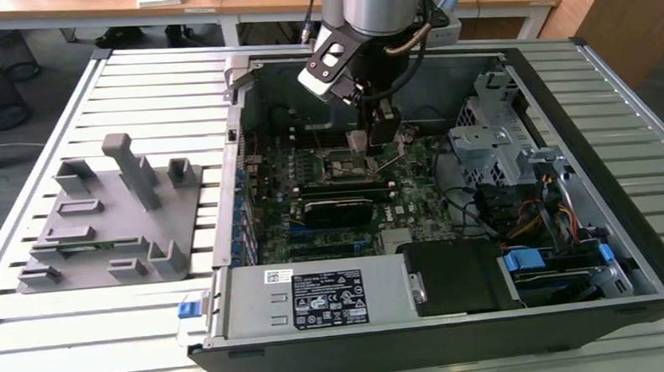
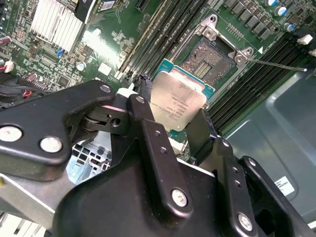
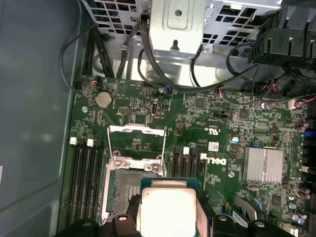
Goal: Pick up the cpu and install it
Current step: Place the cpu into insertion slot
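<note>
My gripper (image 1: 372,139) is shut on the cpu (image 2: 175,101), a flat square chip with a silvery metal top and a green rim. I hold it by two opposite edges between black fingers (image 2: 146,111). In the exterior view the gripper hangs inside the open computer case, just above the motherboard. The cpu (image 3: 168,210) hovers close to the open black socket (image 3: 129,183), partly overlapping its edge in both wrist views. The socket (image 2: 207,58) is empty, and its metal load plate (image 3: 136,139) is flipped up.
Memory slots (image 3: 86,175) flank the socket. A finned heatsink (image 3: 263,165), a metal drive cage (image 1: 489,137) and black cables (image 3: 148,54) crowd the board. The power supply (image 1: 314,298) sits at the case's front. A grey fixture tray (image 1: 104,221) stands outside, on the exterior view's left.
</note>
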Controlling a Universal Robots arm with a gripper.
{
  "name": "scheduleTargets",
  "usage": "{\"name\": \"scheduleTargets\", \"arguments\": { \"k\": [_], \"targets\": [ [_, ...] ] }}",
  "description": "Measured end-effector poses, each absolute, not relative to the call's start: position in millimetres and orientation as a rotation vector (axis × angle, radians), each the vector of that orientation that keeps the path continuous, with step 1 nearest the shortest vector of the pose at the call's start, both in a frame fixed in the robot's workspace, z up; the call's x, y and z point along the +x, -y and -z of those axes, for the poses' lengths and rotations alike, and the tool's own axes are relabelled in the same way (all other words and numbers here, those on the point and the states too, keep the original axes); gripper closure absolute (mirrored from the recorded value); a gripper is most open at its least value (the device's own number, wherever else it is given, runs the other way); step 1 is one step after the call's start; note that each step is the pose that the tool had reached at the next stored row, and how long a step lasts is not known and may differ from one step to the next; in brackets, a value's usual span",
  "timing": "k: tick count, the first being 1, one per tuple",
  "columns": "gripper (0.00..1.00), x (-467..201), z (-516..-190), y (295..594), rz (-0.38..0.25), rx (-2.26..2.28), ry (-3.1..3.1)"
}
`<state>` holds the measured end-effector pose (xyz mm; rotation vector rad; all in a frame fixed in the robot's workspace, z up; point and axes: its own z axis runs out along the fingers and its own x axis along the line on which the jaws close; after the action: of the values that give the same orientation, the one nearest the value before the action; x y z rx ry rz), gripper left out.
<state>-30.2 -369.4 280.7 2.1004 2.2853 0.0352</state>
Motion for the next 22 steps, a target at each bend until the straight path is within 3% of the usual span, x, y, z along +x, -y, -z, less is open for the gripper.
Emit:
{"name": "scheduleTargets", "arguments": {
  "k": [22],
  "targets": [
    [0.47, -32.9, -266.9, 351.8, -0.035, 2.128, -2.259]
  ]
}}
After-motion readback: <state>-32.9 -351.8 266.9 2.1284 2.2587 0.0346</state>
